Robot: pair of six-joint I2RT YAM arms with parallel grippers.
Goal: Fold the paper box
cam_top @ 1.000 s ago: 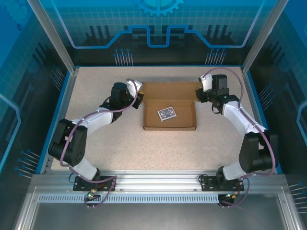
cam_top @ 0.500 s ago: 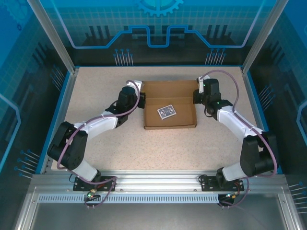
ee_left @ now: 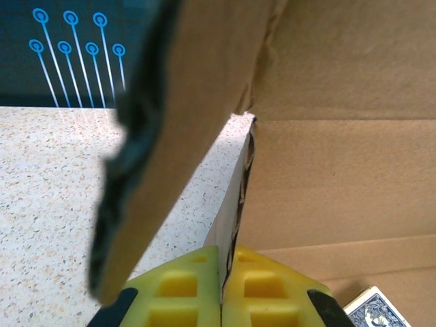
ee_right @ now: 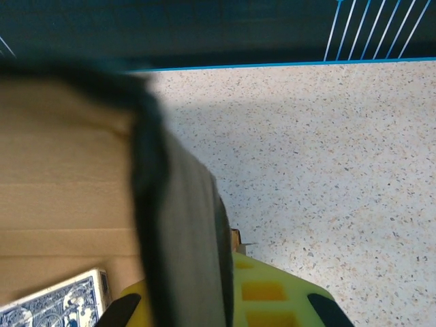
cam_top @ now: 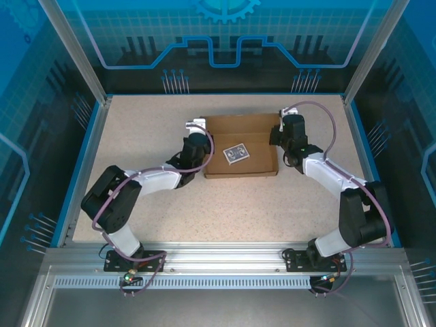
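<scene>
- The paper box (cam_top: 240,128) is sitting near the middle of the table's (cam_top: 136,122) far edge, its lid flap on the far side and the card pack (cam_top: 236,154) lying inside.
- The left gripper (ee_left: 221,294) is pinching the box's left wall, yellow pads closed flat on the cardboard.
- The right gripper (ee_right: 219,298) is clamping the right wall the same way.
- To do this step well, both arms should be working together, holding the walls upright and level so the creases are not skewing or tearing.
- In the wrist views the walls are blurring against the lens. The tabs and front corners are hard to make out, and the pack is cut off.
</scene>
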